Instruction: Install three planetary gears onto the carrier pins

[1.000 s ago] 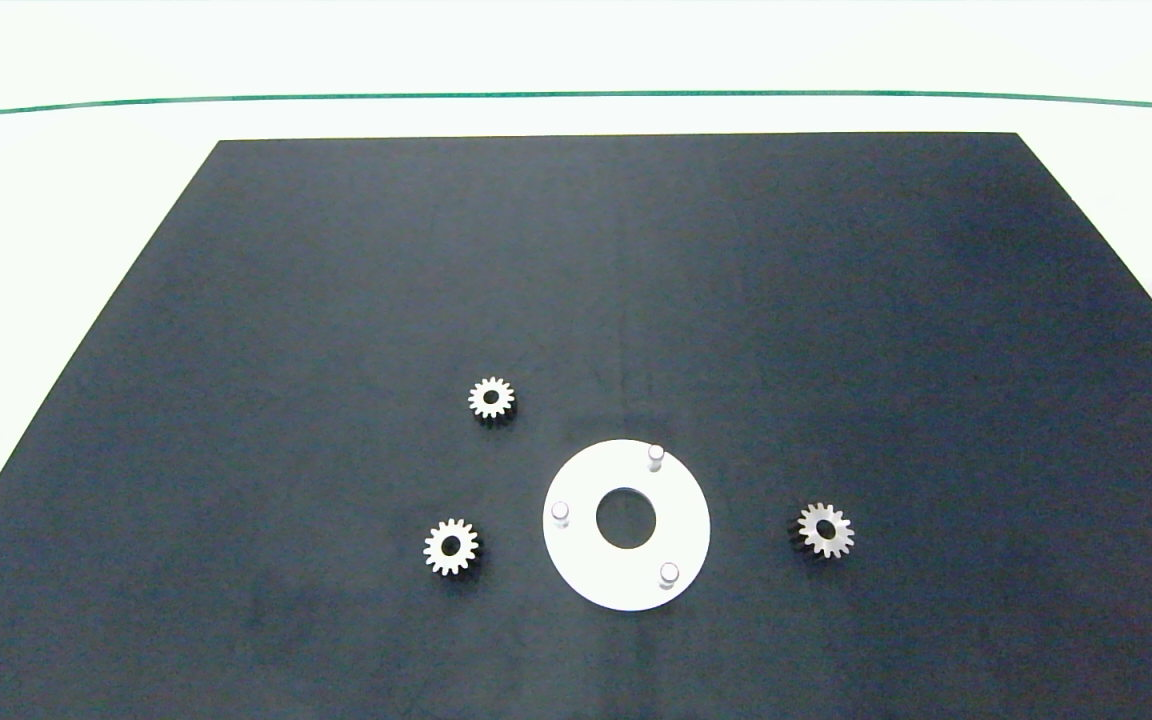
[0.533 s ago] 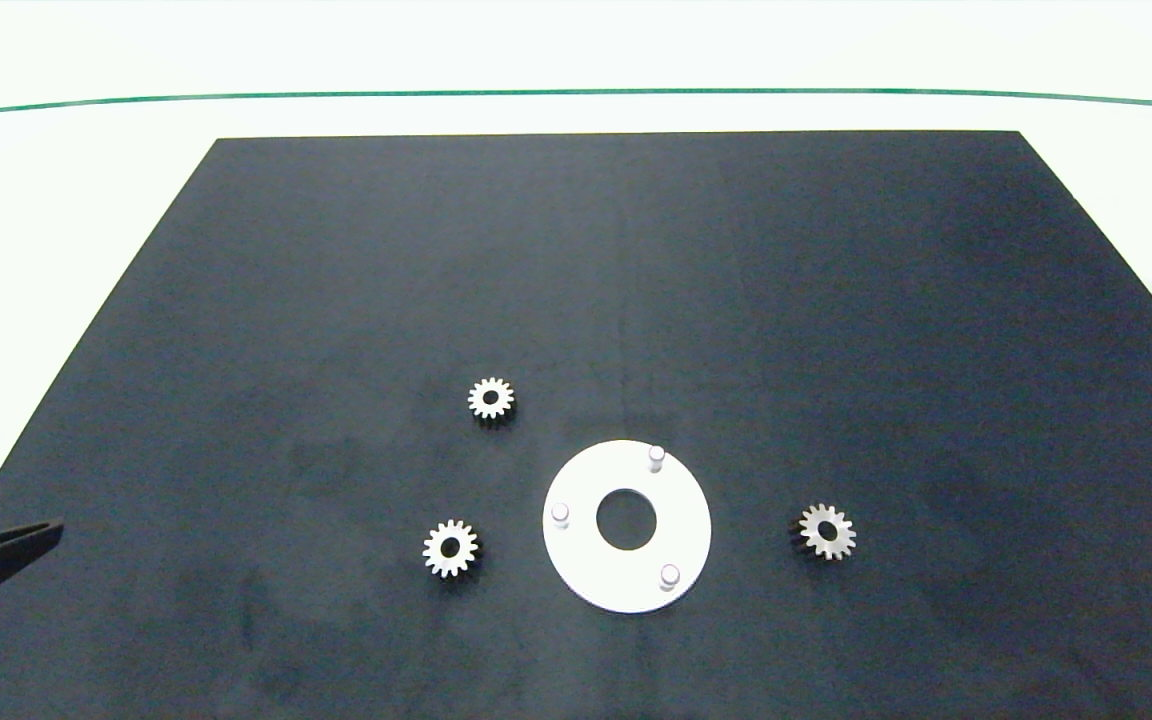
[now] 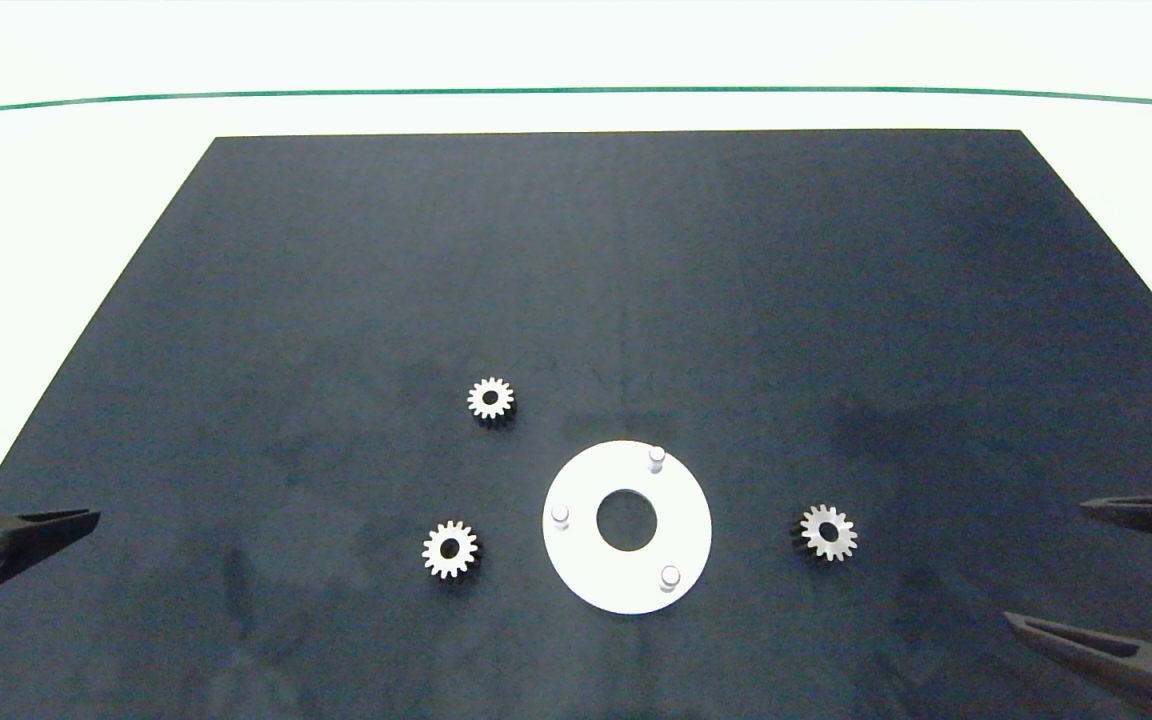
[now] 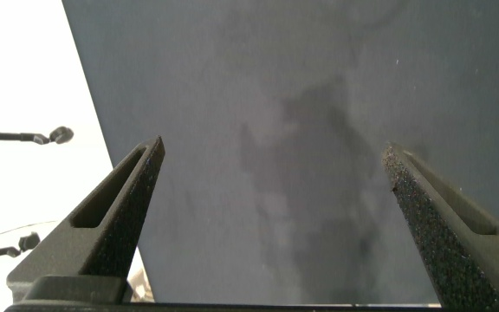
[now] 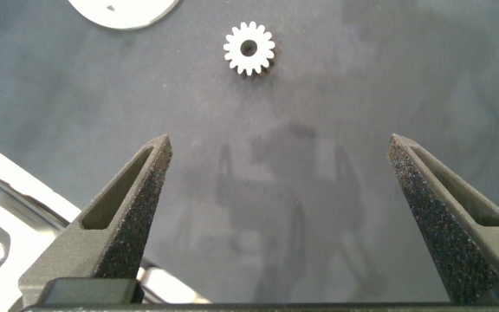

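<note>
Planetary gears (image 3: pixel 490 399) (image 3: pixel 450 549) (image 3: pixel 828 532) lie flat on the black mat (image 3: pixel 616 280) around the white disc (image 3: pixel 681 520), its carrier pins (image 3: pixel 656 457) bare. Left tool (image 4: pixel 271 173) and right tool (image 3: pixel 1086 565) hover wide open, empty, at the table's edges.

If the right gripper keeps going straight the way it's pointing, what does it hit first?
Most likely the lone planetary gear lying flat on the black mat. It sits ahead of the open right gripper, roughly between its fingers, before the white carrier disc. Height above the mat is unclear.
</note>
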You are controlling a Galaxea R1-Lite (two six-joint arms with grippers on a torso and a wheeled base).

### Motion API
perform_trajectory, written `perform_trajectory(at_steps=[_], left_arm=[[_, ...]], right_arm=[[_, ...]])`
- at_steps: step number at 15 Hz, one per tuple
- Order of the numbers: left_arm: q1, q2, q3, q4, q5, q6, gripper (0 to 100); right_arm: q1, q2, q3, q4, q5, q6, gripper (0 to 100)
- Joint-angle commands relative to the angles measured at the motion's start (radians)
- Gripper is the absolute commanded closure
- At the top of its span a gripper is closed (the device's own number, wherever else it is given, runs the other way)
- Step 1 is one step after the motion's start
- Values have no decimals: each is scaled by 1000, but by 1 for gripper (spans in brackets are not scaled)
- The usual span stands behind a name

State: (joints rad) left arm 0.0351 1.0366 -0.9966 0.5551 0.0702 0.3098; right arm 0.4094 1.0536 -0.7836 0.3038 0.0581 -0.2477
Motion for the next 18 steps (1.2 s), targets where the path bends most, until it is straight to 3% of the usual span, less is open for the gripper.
perform_trajectory(at_steps=[1, 5, 7, 10, 13, 18], left_arm=[[0, -4, -13, 12, 0, 2, 0], [0, -13, -16, 28, 0, 2, 0], [-1, -13, -36, 63, 0, 2, 0], [-3, -20, -40, 69, 0, 2, 0], [-6, -23, -40, 71, 0, 2, 0], [-9, -26, -39, 80, 0, 5, 0]], right_arm=[[0, 181, -118, 15, 2, -65, 0], [0, 322, -204, 63, 2, -147, 0], [6, 373, -247, 110, -4, -160, 0], [16, 445, -301, 126, -14, -167, 0], [63, 486, -313, 130, -64, -168, 0], [129, 549, -332, 124, -83, -167, 0]])
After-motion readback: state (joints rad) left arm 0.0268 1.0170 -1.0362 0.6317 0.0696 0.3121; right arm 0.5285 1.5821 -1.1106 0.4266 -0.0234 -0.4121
